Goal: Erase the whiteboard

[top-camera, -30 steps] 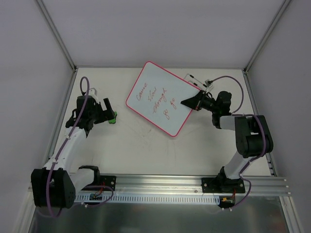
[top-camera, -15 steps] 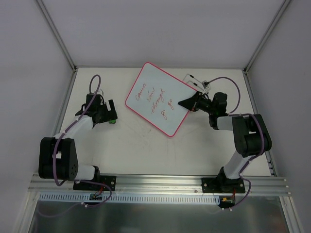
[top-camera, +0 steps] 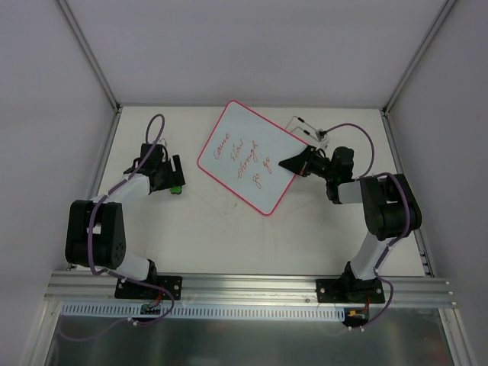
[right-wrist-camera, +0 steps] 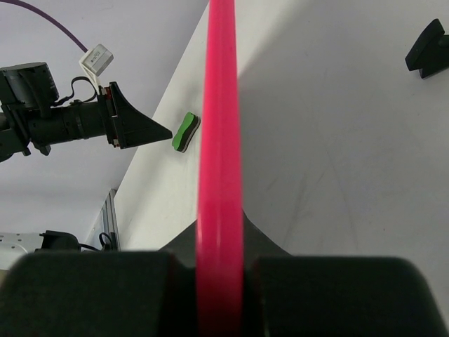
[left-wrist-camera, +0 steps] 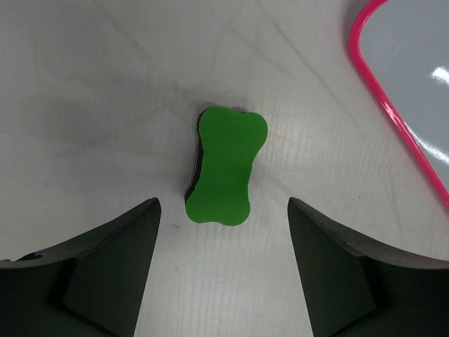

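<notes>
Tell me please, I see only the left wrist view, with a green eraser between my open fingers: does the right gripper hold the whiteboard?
Observer: Yes. In the right wrist view the right gripper is shut on the pink frame of the whiteboard.
Operator: Is any writing on the board?
Observer: Yes. The top view shows red handwriting across its middle, in several lines.
</notes>
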Tool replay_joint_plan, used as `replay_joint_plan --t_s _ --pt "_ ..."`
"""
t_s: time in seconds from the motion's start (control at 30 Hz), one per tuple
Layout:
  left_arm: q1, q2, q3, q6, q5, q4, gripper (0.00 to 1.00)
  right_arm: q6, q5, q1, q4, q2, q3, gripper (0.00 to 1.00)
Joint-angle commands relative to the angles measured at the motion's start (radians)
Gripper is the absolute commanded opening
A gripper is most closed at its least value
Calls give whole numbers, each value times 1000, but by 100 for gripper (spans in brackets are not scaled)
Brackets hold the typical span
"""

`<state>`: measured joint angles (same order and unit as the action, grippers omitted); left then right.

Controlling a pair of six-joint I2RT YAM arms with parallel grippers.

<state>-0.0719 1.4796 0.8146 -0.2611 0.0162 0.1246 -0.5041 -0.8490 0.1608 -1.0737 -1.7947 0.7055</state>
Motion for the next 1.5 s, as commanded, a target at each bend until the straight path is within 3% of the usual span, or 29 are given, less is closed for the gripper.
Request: replay_joint_plan --t_s 0.0,0.53,0.97,1.47 --pt "-12 18 37 31 -10 -22 73 12 2 5 -152 -2 32 0" --pt "-25 65 72 56 -55 -10 69 -11 5 5 -238 -49 -1 0" --pt "-37 136 126 95 -70 46 56 -16 5 6 -229 -28 6 0" --pt "-51 183 149 132 -79 70 51 -21 4 5 -226 -28 8 0"
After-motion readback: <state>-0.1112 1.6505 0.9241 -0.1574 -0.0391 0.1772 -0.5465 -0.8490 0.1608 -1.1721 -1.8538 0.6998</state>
